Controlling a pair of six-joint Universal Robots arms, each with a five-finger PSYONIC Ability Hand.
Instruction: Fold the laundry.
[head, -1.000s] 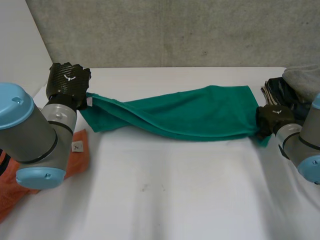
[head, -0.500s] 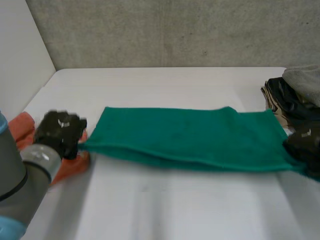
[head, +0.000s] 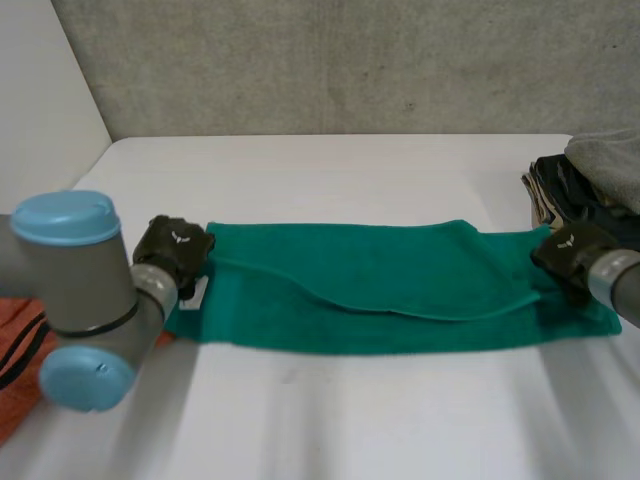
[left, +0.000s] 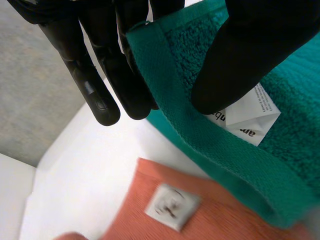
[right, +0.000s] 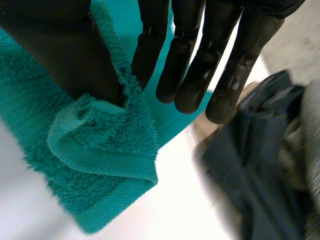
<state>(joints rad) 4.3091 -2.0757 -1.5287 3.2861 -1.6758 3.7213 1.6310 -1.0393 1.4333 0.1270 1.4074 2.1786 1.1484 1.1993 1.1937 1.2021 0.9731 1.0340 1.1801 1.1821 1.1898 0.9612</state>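
**Both hands grip a green towel's ends, lengthwise fold under way**

The left hand (left: 240, 55) pinches the hemmed edge of the green towel (head: 380, 290) between thumb and straight fingers (left: 125, 75), just beside the white care label (left: 245, 117). The right hand (right: 65, 50) clamps the opposite end's bunched corner under its thumb, against its fingers (right: 195, 65). Between the two hands the towel lies on the white table (head: 350, 430) as a long band, being doubled lengthwise, its upper layer sagging in a shallow curve across the middle. An orange cloth (head: 20, 370) lies at the left end, partly under the left arm, and a pile of dark clothes (head: 585, 185) sits just beyond the right hand.

The lengthwise fold is still under way. The next move probably calls for one end to be carried across onto the other, with both pinches kept firm so that the layers do not slide apart and the corners meet squarely.
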